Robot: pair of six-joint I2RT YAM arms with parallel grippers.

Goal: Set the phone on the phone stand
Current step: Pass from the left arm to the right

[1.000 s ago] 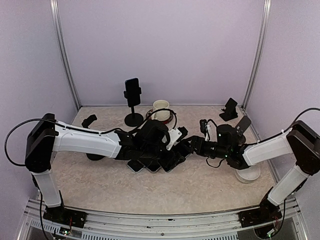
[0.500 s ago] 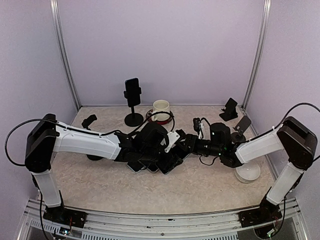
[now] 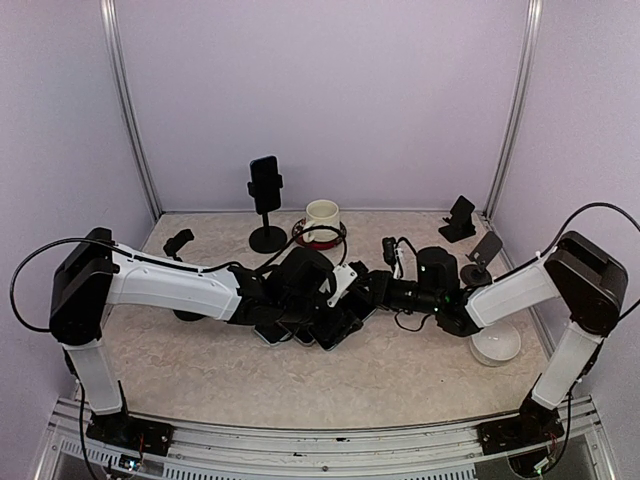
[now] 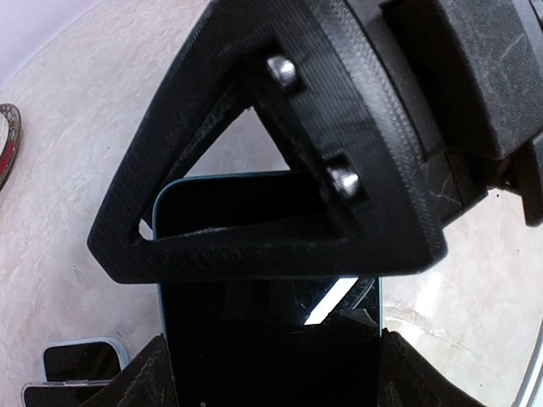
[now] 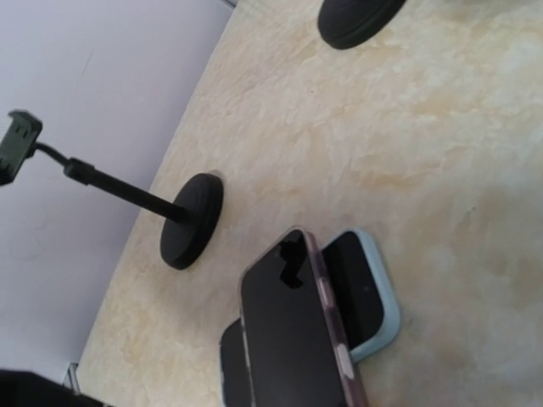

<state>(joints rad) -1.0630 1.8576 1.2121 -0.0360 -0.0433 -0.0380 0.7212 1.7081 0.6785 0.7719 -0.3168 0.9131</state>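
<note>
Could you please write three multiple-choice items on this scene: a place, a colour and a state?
1. Where is the white cup?
A. At the back, right of the tall stand
B. Between the arm bases
C. At the front left corner

2. What colour edges the phone in the left wrist view?
A. Red
B. Yellow
C. Teal

3. How is the tall stand?
A. Tipped over
B. Upright on its round base
C. Held aloft

Answers: 1 A, the top view shows it there; 2 C, its rim shows teal; 3 B, its pole rises from a flat base.
</note>
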